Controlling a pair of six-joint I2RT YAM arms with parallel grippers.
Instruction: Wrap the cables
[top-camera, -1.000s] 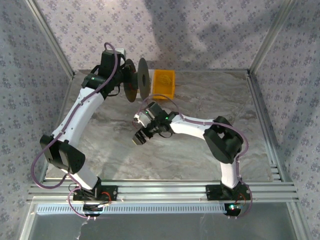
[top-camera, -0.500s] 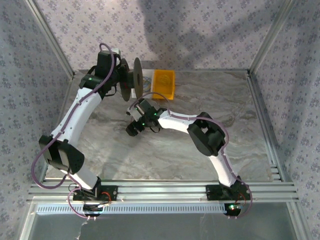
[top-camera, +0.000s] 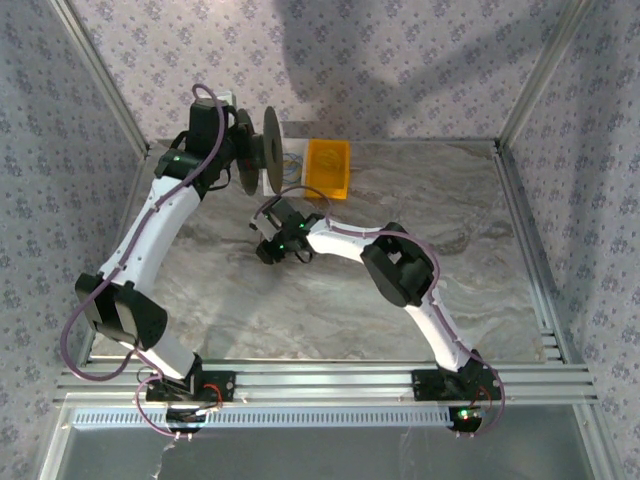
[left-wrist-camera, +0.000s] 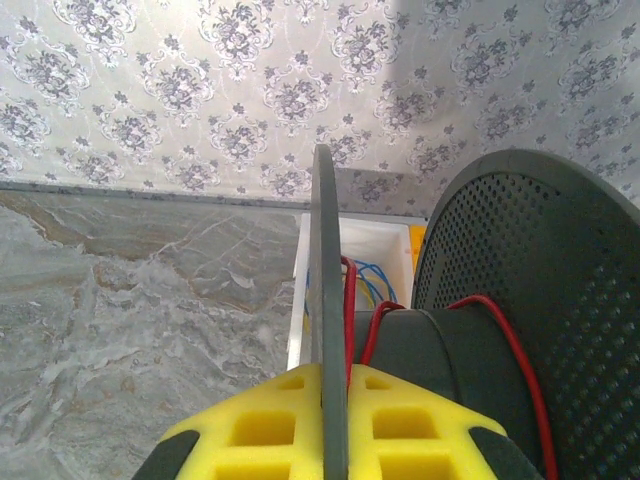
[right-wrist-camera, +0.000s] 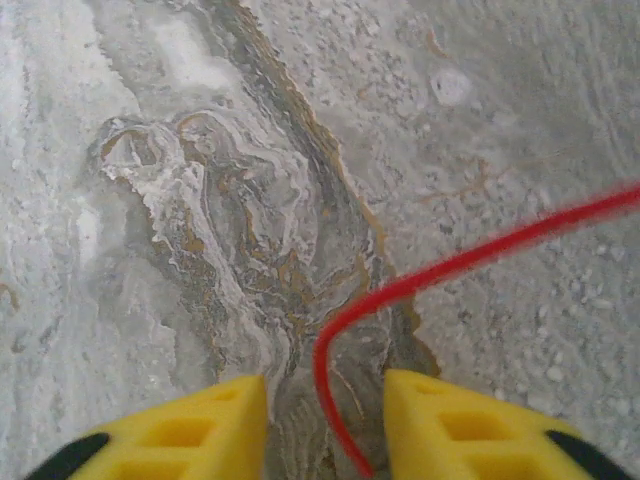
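While my left end effector (left-wrist-camera: 335, 420) clamps the black spool (left-wrist-camera: 425, 350), my right end effector (right-wrist-camera: 322, 420) straddles the red cable (right-wrist-camera: 450, 265) low over the counter (right-wrist-camera: 150, 250), fingers apart; I should close squarely, strand centred.

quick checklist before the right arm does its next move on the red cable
1. Red cable lies between the right gripper fingers: ok
2. Right gripper pinching the cable: not ok, gaps on both sides
3. Left gripper clamped on the spool flange: ok
4. Cable already on the spool hub: ok
5. Cable run across the table to the spool free of snags: cannot tell
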